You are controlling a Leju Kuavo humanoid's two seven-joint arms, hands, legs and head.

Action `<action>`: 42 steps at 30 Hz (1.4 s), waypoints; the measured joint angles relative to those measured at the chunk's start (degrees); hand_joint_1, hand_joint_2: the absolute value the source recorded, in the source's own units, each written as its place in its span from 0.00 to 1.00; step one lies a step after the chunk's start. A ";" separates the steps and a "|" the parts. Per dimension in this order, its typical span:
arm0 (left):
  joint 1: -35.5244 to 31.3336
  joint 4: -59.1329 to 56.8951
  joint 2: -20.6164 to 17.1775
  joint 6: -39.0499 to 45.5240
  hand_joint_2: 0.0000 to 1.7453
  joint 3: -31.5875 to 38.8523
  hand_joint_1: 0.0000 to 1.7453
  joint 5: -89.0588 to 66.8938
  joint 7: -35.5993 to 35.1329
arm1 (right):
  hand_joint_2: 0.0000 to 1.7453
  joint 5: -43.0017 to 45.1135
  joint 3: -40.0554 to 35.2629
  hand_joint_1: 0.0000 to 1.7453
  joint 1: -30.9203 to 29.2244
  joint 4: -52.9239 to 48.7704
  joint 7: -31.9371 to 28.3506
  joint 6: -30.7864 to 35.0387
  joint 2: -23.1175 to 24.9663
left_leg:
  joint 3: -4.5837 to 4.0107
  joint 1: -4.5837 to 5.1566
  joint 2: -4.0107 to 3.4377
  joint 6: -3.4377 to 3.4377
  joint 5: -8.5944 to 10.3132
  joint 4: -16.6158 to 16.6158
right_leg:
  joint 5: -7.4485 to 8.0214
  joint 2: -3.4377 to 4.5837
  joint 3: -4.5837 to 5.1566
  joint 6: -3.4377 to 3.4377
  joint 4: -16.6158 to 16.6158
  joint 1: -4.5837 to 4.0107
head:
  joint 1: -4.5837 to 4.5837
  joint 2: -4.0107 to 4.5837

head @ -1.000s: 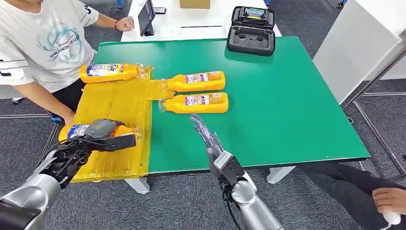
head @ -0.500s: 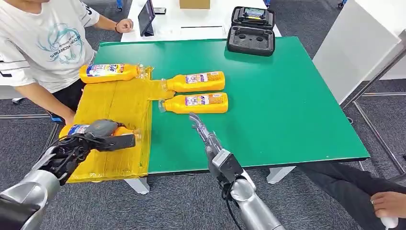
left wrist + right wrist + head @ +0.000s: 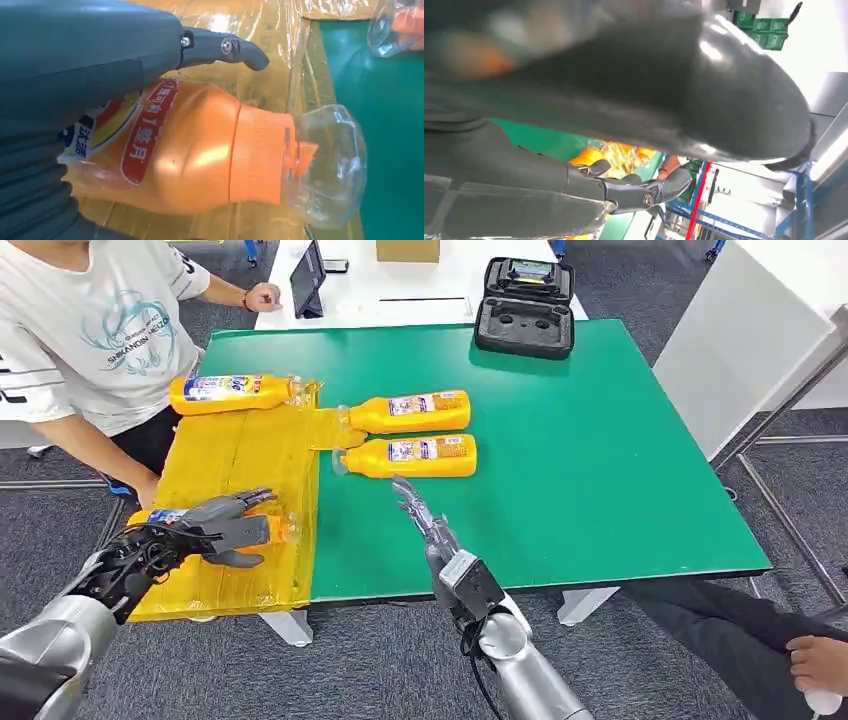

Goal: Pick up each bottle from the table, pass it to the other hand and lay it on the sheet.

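1. Hovering low over the near left end of the sheet: left hand (image 3: 225,525), fingers (image 3: 250,502) stretched out and spread, palm across an orange plastic bottle with a blue-and-white label (image 3: 155,517). Thumb lifted off the bottle's side in the left wrist view, so released, not gripping.
2. Lying flat on its side on the crinkled yellow plastic sheet (image 3: 240,455), that bottle, its clear dome cap (image 3: 325,165) pointing towards the green table top (image 3: 560,460).
3. Reaching out over the green top from the near edge: right hand (image 3: 415,505), fingers long and loosely apart, nothing in them. Tips high above the table, well clear of the nearest bottle.
4. Resting on the green, beyond and well below those fingertips: second orange bottle (image 3: 415,455), on its side, clear cap just beside the sheet's edge.
5. Lying parallel right behind it: third orange bottle (image 3: 410,411), body on the green, cap end over a tab of the yellow sheet.
6. Set at the sheet's far end: fourth orange bottle (image 3: 235,392), on its side, blue label up.
7. Sitting at the table's far edge: open black moulded case (image 3: 525,305).
8. Standing at the left side, close to the sheet: person in a white printed T-shirt (image 3: 100,330), one hand by a dark tablet (image 3: 305,280) on the white desk behind.
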State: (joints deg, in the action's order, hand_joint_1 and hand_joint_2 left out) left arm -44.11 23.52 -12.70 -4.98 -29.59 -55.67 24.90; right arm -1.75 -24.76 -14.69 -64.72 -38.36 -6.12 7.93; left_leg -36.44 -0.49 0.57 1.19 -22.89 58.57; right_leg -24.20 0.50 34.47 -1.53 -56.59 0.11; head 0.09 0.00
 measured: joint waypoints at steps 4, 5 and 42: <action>0.14 -0.04 0.00 -0.11 0.00 0.61 0.00 0.17 0.09 | 0.00 0.00 0.00 0.00 0.01 0.00 0.04 0.00 0.00 | 0.11 0.00 -0.01 0.00 0.00 0.00 | 0.00 0.00 -0.11 0.00 0.00 0.00 | 0.00 0.00; 0.14 -0.04 0.00 -0.35 0.00 0.72 0.00 0.28 0.28 | 0.00 0.00 0.00 0.00 0.01 0.00 0.07 0.00 0.00 | 0.12 0.00 -0.01 0.00 0.00 0.00 | 0.00 0.00 -0.12 0.00 0.00 0.00 | 0.00 0.00; 13.83 28.44 6.97 41.00 1.00 15.02 0.00 53.07 15.26 | 1.00 0.30 -2.03 0.00 -1.98 3.19 0.21 9.98 -0.39 | -0.28 -0.02 -0.06 0.01 0.02 0.02 | 0.02 0.02 0.36 -0.01 0.01 -0.02 | 0.00 0.00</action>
State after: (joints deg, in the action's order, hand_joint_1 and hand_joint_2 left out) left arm -30.28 51.96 -5.73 36.02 -14.58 -2.60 40.15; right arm -1.45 -26.80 -16.67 -61.53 -38.15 3.86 7.54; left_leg -36.72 -0.51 0.51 1.20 -22.88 58.59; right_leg -24.18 0.53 34.83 -1.55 -56.58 0.10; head 0.09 0.00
